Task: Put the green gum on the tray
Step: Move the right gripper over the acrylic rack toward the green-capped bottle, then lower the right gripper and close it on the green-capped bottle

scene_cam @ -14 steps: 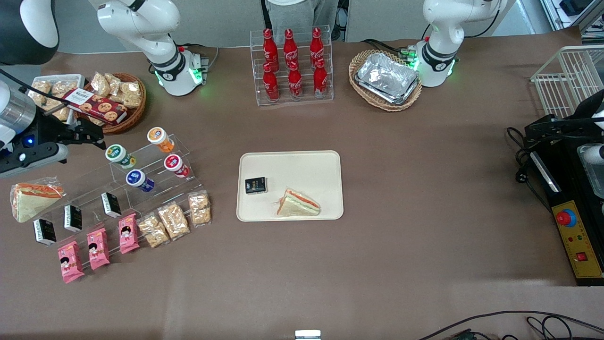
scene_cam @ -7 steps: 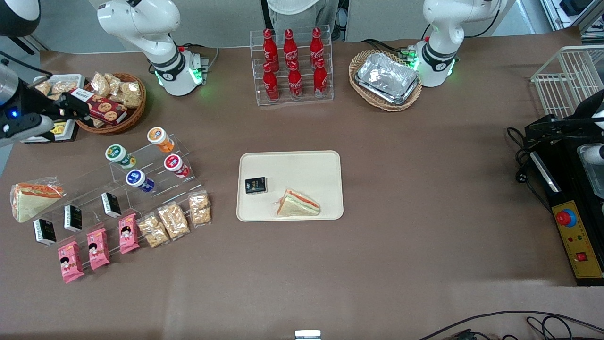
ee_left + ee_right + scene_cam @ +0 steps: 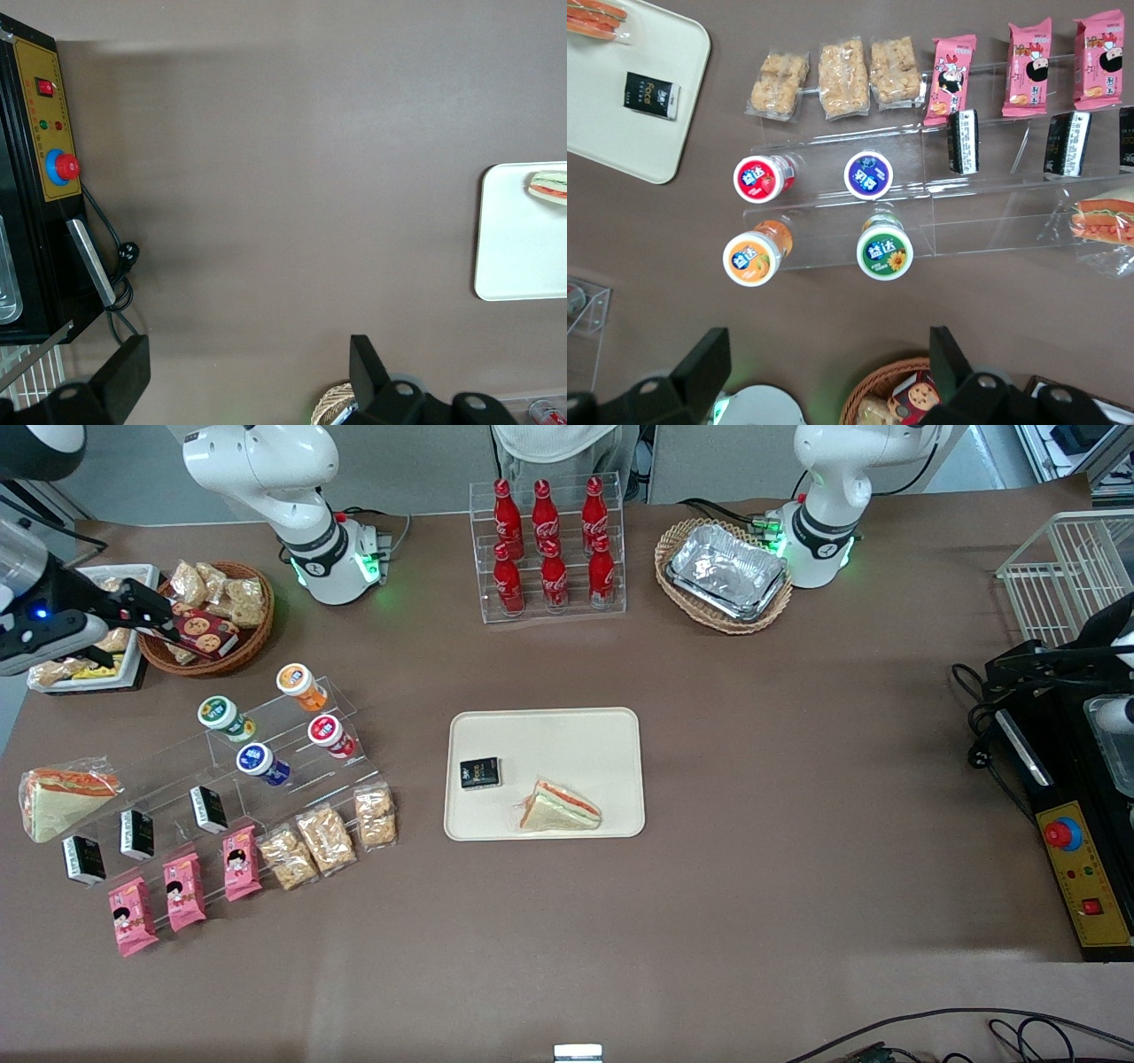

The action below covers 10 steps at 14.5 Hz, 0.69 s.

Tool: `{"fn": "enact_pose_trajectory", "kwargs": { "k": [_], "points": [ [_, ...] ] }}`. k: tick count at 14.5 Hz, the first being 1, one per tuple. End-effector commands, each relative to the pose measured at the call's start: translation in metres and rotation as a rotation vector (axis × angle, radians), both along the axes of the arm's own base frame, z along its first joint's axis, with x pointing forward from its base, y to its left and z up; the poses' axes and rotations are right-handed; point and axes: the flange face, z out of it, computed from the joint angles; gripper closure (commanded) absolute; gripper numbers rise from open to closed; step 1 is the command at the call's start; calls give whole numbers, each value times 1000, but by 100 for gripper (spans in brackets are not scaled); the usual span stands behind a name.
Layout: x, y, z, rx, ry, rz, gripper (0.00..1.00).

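Gripper [image 3: 146, 613], empty with jaws wide, hovers high over the snack basket, away from the white green-capped gum bottle [image 3: 222, 716] and the cream rectangular plastic tray [image 3: 567, 731].

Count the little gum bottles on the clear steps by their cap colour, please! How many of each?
green gum: 1
orange gum: 1
red gum: 1
blue gum: 1
Total: 4 gum bottles, all on the clear rack.
The gripper is open near the snack basket and holds none of them.
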Motion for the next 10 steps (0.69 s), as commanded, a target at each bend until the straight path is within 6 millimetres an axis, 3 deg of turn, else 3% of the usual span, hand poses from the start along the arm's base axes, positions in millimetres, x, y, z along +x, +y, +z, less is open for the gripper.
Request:
{"fn": "enact_pose_trajectory", "kwargs": {
  "k": [1,7,10],
  "points": [
    [-18,-3,-36,-2,-42,14,0],
    [-20,-11,-115,-9,-96,0,0],
    [-21,-12,-141,-13,-104,1,0]
  ]
}}
